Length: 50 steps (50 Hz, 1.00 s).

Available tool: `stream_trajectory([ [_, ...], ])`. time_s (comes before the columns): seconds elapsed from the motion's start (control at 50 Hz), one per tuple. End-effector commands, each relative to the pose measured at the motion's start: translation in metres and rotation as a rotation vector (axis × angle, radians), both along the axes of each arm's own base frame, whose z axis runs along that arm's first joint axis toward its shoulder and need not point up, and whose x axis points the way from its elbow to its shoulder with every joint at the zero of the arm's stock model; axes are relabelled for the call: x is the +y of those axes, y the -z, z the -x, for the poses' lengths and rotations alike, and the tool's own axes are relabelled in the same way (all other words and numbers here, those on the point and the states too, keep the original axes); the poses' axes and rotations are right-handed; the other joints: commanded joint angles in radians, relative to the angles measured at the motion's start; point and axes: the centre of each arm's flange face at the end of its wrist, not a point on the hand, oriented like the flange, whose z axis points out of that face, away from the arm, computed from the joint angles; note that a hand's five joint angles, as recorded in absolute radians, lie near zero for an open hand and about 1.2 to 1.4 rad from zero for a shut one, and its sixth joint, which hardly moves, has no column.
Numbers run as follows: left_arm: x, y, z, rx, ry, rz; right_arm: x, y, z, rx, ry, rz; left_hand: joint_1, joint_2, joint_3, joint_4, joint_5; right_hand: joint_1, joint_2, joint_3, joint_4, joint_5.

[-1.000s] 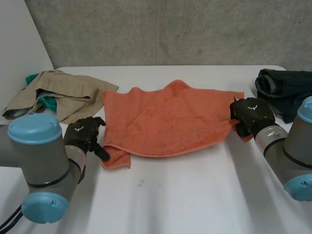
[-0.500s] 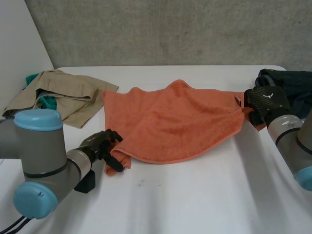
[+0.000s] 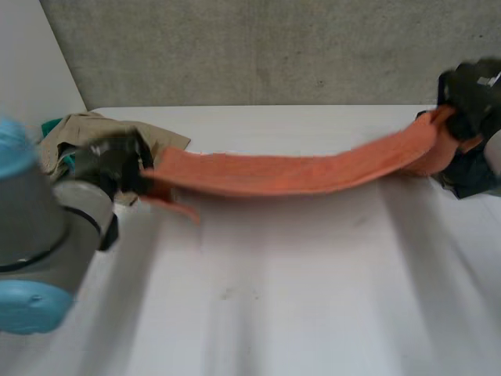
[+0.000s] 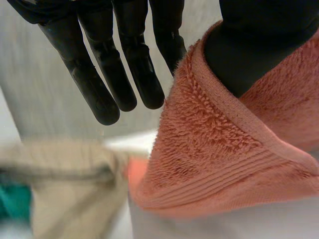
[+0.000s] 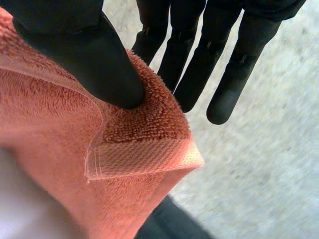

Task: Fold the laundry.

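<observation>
Towel now lifted off the surface.
Left robot hand and right robot hand each pinch its corner; you can fold.

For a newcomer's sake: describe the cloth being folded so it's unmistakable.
Start at the white table. Across it, the orange towel is stretched as a band from the left hand to the right hand. The beige garment and dark garment beside it lie crumpled, unheld.
</observation>
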Motion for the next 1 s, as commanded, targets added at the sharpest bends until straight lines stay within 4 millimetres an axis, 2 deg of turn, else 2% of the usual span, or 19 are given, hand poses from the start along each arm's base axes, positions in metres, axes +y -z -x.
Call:
stream_trajectory([
  [0.02, 0.024, -0.05, -0.002, -0.309, 0.112, 0.236, 0.031, -0.06, 0.005, 0.174, -0.025, 0.019, 0.24, 0.202, 0.521, 0.2, 0.239, 0.31, 0.216, 0.205, 0.196, 0.209],
  [0.12, 0.025, -0.041, -0.006, -0.544, 0.135, 0.263, 0.037, -0.062, 0.012, 0.308, -0.014, -0.052, 0.24, 0.202, 0.521, 0.2, 0.239, 0.31, 0.216, 0.205, 0.196, 0.209],
  [0.18, 0.021, -0.021, -0.008, -0.671, 0.16, 0.227, 0.031, -0.042, 0.012, 0.373, -0.028, -0.131, 0.24, 0.202, 0.521, 0.2, 0.239, 0.31, 0.216, 0.205, 0.196, 0.209],
  [0.2, 0.02, -0.013, -0.007, -0.7, 0.171, 0.211, 0.024, -0.025, 0.009, 0.395, -0.045, -0.183, 0.24, 0.202, 0.521, 0.2, 0.239, 0.31, 0.216, 0.205, 0.196, 0.209],
  [0.3, -0.013, 0.043, -0.005, -0.824, 0.212, 0.075, 0.006, 0.024, 0.004, 0.43, -0.051, -0.33, 0.24, 0.202, 0.521, 0.2, 0.239, 0.31, 0.216, 0.205, 0.196, 0.209],
  [0.36, -0.038, 0.061, -0.005, -0.841, 0.204, 0.042, -0.004, 0.047, 0.0, 0.449, -0.028, -0.38, 0.24, 0.202, 0.521, 0.2, 0.239, 0.31, 0.216, 0.205, 0.196, 0.209],
  [0.42, -0.058, 0.065, 0.001, -0.839, 0.197, 0.056, -0.019, 0.056, -0.003, 0.448, 0.005, -0.352, 0.24, 0.202, 0.521, 0.2, 0.239, 0.31, 0.216, 0.205, 0.196, 0.209],
  [0.5, -0.094, 0.053, 0.016, -0.817, 0.163, 0.147, -0.048, 0.049, -0.01, 0.405, 0.077, -0.192, 0.24, 0.202, 0.521, 0.2, 0.239, 0.31, 0.216, 0.205, 0.196, 0.209],
  [0.56, -0.126, 0.017, 0.025, -0.773, 0.097, 0.295, -0.065, 0.02, -0.024, 0.29, 0.106, 0.02, 0.24, 0.202, 0.521, 0.2, 0.239, 0.31, 0.216, 0.205, 0.196, 0.209],
  [0.58, -0.133, 0.005, 0.028, -0.757, 0.079, 0.349, -0.075, -0.004, -0.028, 0.197, 0.122, 0.162, 0.24, 0.202, 0.521, 0.2, 0.239, 0.31, 0.216, 0.205, 0.196, 0.209],
  [0.6, -0.147, -0.023, 0.033, -0.715, 0.029, 0.477, -0.079, -0.017, -0.03, 0.136, 0.126, 0.242, 0.24, 0.202, 0.521, 0.2, 0.239, 0.31, 0.216, 0.205, 0.196, 0.209],
  [0.64, -0.157, -0.055, 0.037, -0.659, -0.032, 0.619, -0.083, -0.036, -0.034, 0.046, 0.124, 0.362, 0.24, 0.202, 0.521, 0.2, 0.239, 0.31, 0.216, 0.205, 0.196, 0.209],
  [0.66, -0.162, -0.085, 0.041, -0.597, -0.096, 0.772, -0.085, -0.059, -0.033, -0.036, 0.135, 0.488, 0.24, 0.202, 0.521, 0.2, 0.239, 0.31, 0.216, 0.205, 0.196, 0.209],
  [0.74, -0.161, -0.139, 0.04, -0.429, -0.24, 1.1, -0.083, -0.093, -0.031, -0.144, 0.157, 0.689, 0.24, 0.202, 0.521, 0.2, 0.239, 0.31, 0.216, 0.205, 0.196, 0.209],
  [0.76, -0.158, -0.145, 0.041, -0.402, -0.252, 1.142, -0.083, -0.096, -0.032, -0.15, 0.158, 0.704, 0.24, 0.202, 0.521, 0.2, 0.239, 0.31, 0.216, 0.205, 0.196, 0.209],
  [0.8, -0.156, -0.147, 0.039, -0.388, -0.252, 1.167, -0.084, -0.096, -0.033, -0.151, 0.155, 0.707, 0.24, 0.202, 0.521, 0.2, 0.239, 0.31, 0.216, 0.205, 0.196, 0.209],
  [0.86, -0.157, -0.131, 0.031, -0.428, -0.21, 1.087, -0.087, -0.088, -0.035, -0.146, 0.147, 0.68, 0.24, 0.202, 0.521, 0.2, 0.239, 0.31, 0.216, 0.205, 0.196, 0.209],
  [0.94, -0.157, -0.094, 0.03, -0.475, -0.145, 0.934, -0.09, -0.072, -0.037, -0.123, 0.133, 0.614, 0.24, 0.202, 0.521, 0.2, 0.239, 0.31, 0.216, 0.205, 0.196, 0.209],
  [1.0, -0.151, -0.052, 0.028, -0.515, -0.08, 0.775, -0.091, -0.05, -0.041, -0.079, 0.088, 0.515, 0.24, 0.202, 0.521, 0.2, 0.239, 0.31, 0.216, 0.205, 0.196, 0.209],
])
